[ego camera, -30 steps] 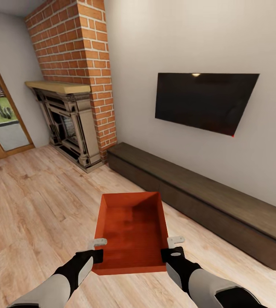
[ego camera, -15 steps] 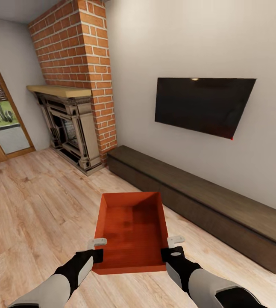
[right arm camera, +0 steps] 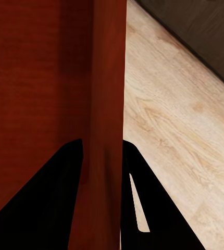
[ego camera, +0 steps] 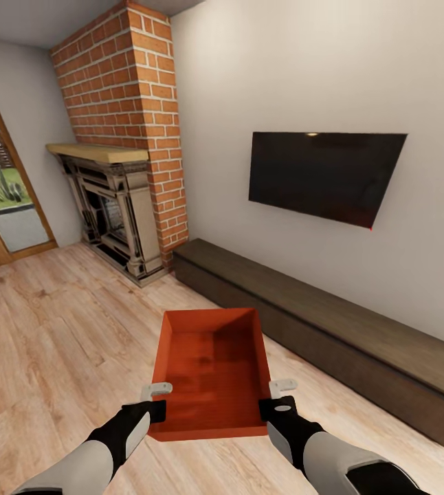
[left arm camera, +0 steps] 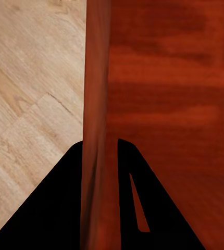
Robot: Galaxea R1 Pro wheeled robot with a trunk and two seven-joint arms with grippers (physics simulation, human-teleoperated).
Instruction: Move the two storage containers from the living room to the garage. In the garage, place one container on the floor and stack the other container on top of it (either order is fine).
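Carrying the storage container (ego camera: pixel 212 371) above the wood floor (ego camera: pixel 50 344), the left gripper (ego camera: pixel 154 399) pinches its left wall and the right gripper (ego camera: pixel 277 395) its right. It looks rigid and light; opposite-wall grips near the end closest to me suit it, though slick sides may slip.

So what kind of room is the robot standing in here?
Most likely a living room: a red brick fireplace in the corner, a large black flat TV on the pale wall, a long low dark-brown bench beneath it, and a light wood-plank floor.
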